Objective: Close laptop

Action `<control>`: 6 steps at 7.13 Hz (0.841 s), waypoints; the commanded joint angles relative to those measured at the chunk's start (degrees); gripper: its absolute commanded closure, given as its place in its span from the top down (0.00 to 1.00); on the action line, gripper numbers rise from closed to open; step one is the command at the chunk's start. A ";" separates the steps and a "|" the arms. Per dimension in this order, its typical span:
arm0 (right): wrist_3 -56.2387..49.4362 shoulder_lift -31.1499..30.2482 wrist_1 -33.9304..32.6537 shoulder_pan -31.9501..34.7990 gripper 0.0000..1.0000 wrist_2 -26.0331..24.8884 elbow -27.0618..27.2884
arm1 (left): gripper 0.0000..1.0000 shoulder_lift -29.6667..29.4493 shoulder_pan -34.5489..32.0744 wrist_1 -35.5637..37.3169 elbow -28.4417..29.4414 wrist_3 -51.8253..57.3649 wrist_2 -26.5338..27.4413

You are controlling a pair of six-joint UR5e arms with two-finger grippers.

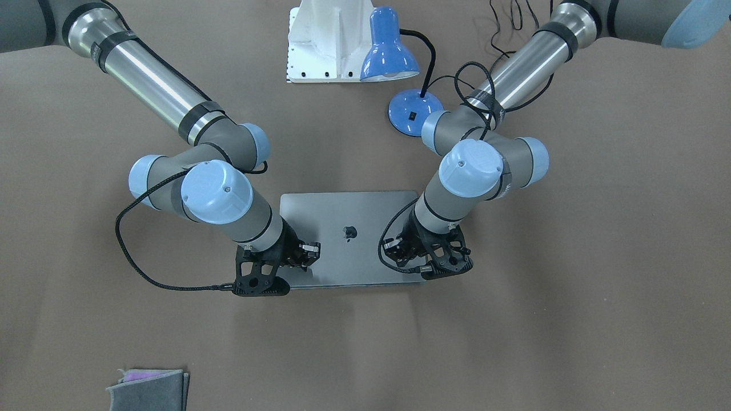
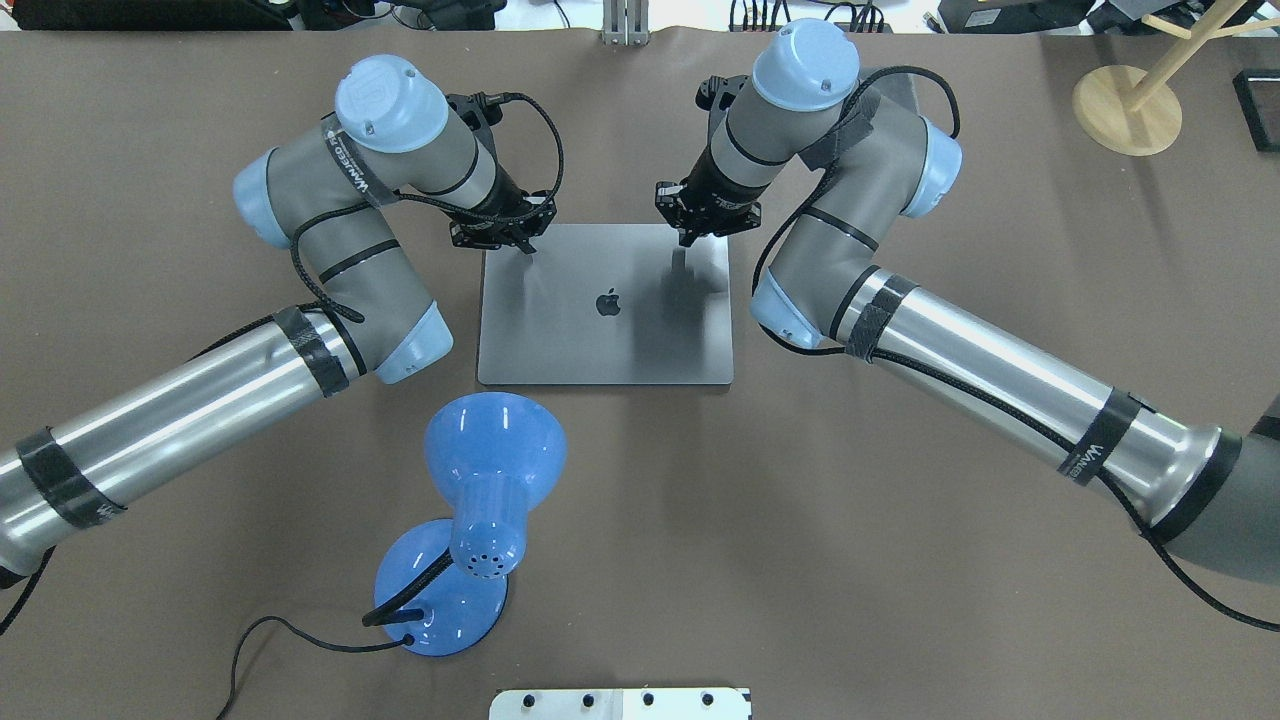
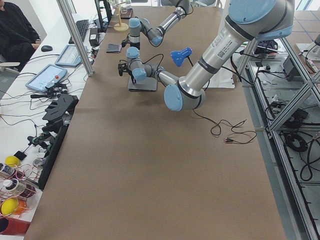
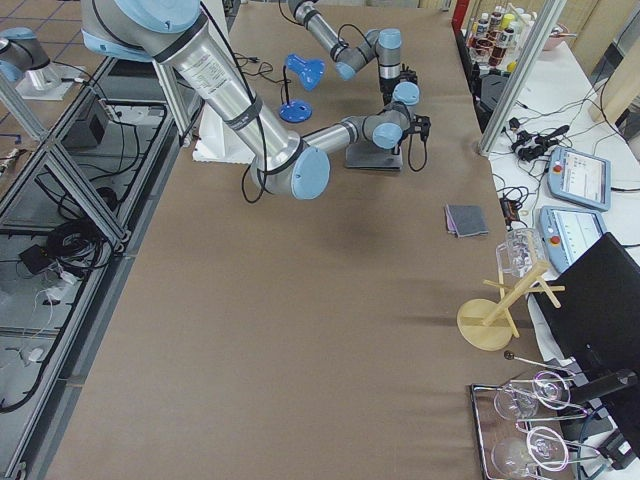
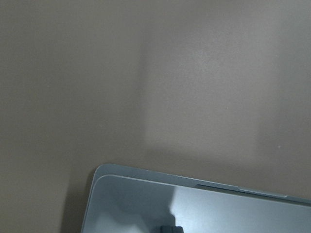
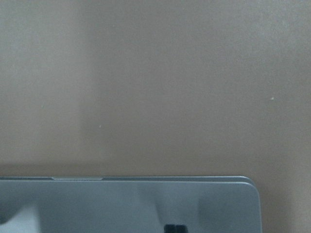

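Note:
The laptop [image 2: 600,330] lies shut and flat on the brown table, its space-grey lid up with the dark apple logo showing. It also shows in the front view [image 1: 348,268]. My left gripper [image 2: 517,243] is at the lid's far left corner and my right gripper [image 2: 690,238] at its far right corner. Both point down at the lid's far edge. Their fingers look closed together and hold nothing. Each wrist view shows a corner of the lid [image 5: 204,208] [image 6: 97,204] and a single dark fingertip at the bottom edge.
A blue desk lamp [image 2: 480,500] with a black cord stands near the laptop's near left corner. The white robot base [image 1: 325,40] is at the near edge, to the right of it. A grey felt pouch [image 1: 148,391] lies at the far table edge. A wooden stand [image 2: 1125,105] is at the far right.

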 commanded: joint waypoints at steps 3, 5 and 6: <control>0.67 0.11 -0.61 1.93 0.99 0.35 3.91 | 0.69 0.32 -1.36 -0.02 -4.56 -2.34 0.23; -0.90 -5.58 -0.79 3.76 1.00 0.09 11.91 | 0.98 3.64 -6.08 5.57 -11.76 -2.71 -7.01; -2.57 -8.92 -0.79 5.95 1.00 0.87 14.99 | 0.98 8.45 -8.98 6.04 -17.02 -2.10 -8.63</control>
